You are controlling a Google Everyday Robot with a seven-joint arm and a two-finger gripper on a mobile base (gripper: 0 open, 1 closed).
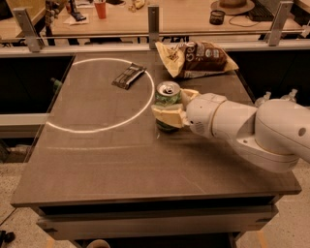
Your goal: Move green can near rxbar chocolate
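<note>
Reading my feed, I judged the task about half done. The gripper had its pale fingers closed on either side of the green can. The can stood upright just outside the right edge of the white ring marked on the dark table. The rxbar chocolate lay inside that ring, farther back and to the left, apart from the can, so the carry toward it was not yet made. A tan snack bag rested by the far edge. Beyond a rail, a wooden counter held a red cup and clutter.
</note>
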